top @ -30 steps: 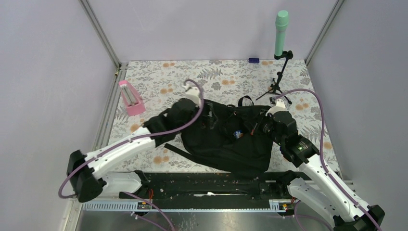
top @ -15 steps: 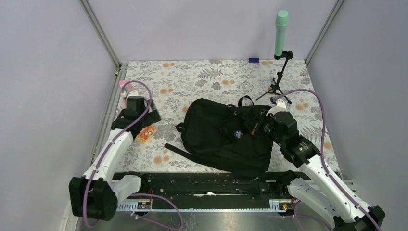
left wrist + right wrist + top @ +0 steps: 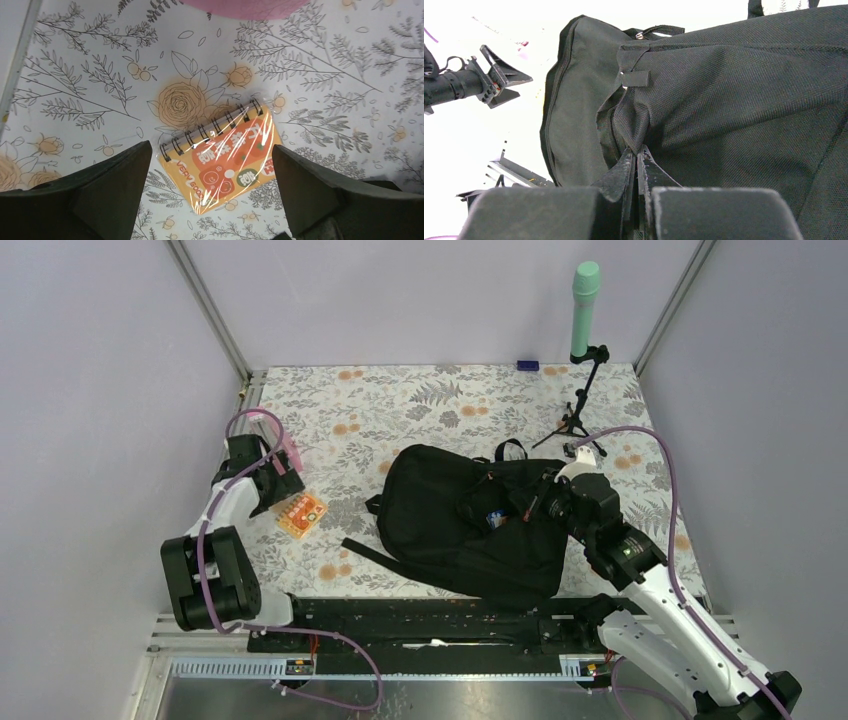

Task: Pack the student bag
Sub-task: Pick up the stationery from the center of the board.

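Observation:
The black student bag [image 3: 470, 525] lies flat in the middle of the floral mat, its straps trailing toward the near edge. My right gripper [image 3: 548, 502] is shut on a fold of the bag's fabric [image 3: 633, 131] at its right side, and the fingers [image 3: 620, 172] pinch it tight. A small blue item [image 3: 493, 520] shows at the bag's opening. An orange spiral notebook [image 3: 303, 513] in clear wrap lies left of the bag. My left gripper [image 3: 281, 483] is open and empty just above it. In the left wrist view the notebook [image 3: 227, 160] lies between the spread fingers.
A pink holder [image 3: 272, 440] stands at the mat's left edge, just behind my left gripper. A green cylinder [image 3: 585, 308] on a black tripod stand [image 3: 578, 415] is at the back right. A small blue object [image 3: 527, 366] lies by the back wall.
My left arm has left the bag, swung to the left and folded back, ending over the notebook near the pink holder. The right gripper has kept its hold on the bag.

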### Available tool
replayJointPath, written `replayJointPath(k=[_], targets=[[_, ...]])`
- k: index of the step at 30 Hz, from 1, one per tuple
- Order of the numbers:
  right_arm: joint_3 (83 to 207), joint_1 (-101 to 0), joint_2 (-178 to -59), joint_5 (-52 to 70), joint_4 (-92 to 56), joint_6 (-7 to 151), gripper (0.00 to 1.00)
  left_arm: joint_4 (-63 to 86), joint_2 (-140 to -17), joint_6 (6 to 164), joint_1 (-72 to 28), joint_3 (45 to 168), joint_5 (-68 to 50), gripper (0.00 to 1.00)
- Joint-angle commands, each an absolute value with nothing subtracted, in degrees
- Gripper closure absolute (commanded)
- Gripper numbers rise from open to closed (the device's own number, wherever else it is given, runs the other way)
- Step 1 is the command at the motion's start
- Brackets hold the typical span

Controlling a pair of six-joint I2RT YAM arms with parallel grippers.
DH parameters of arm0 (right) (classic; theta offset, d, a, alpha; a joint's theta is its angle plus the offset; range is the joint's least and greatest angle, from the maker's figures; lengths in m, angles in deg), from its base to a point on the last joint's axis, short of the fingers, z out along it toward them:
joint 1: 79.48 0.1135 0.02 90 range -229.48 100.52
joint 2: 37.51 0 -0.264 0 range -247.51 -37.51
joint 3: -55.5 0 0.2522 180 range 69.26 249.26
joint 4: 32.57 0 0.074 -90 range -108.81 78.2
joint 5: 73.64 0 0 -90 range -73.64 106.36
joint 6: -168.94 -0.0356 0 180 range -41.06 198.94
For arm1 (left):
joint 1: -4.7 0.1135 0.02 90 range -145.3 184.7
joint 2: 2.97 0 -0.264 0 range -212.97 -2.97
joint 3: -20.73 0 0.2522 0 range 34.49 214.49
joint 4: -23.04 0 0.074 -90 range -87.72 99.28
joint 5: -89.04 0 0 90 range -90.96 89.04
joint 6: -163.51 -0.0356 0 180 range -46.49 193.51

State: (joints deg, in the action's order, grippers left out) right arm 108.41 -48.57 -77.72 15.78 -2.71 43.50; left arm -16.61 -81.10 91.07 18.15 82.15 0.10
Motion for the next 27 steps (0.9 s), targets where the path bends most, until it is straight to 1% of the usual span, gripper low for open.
replayJointPath(k=[1, 3, 6, 10, 19, 23, 27], targets=[[109.8, -48.1, -74.7, 15.0, -8.7, 44.2, 0.99, -12.5, -84.4, 90.0, 19.1, 84.2, -2.8, 0.07], [109.8, -48.1, -74.8, 15.2, -8.7, 44.2, 0.99, -10.8, -85.8, 91.3, 19.1, 83.6, -2.8, 0.07], [109.9, -48.1, -75.5, 15.1, -8.7, 44.3, 0.99, -9.3, -88.0, 92.9, 19.0, 83.2, -5.7, 0.07], [109.9, -48.1, -75.5, 15.2, -8.7, 44.3, 0.99, -9.9, -89.2, 93.9, 18.4, 82.6, -6.1, 0.07], [110.3, -48.1, -74.6, 15.8, -8.0, 44.8, 0.99, -13.5, -88.0, 98.2, 11.7, 80.3, -5.3, 0.07], [110.3, -48.1, -74.1, 16.0, -7.6, 45.0, 0.99, -15.0, -85.9, 100.5, 10.2, 78.8, -6.1, 0.07], [110.5, -48.1, -73.9, 16.1, -7.3, 45.0, 0.99, -15.2, -79.0, 103.3, 9.9, 75.3, -8.7, 0.07]])
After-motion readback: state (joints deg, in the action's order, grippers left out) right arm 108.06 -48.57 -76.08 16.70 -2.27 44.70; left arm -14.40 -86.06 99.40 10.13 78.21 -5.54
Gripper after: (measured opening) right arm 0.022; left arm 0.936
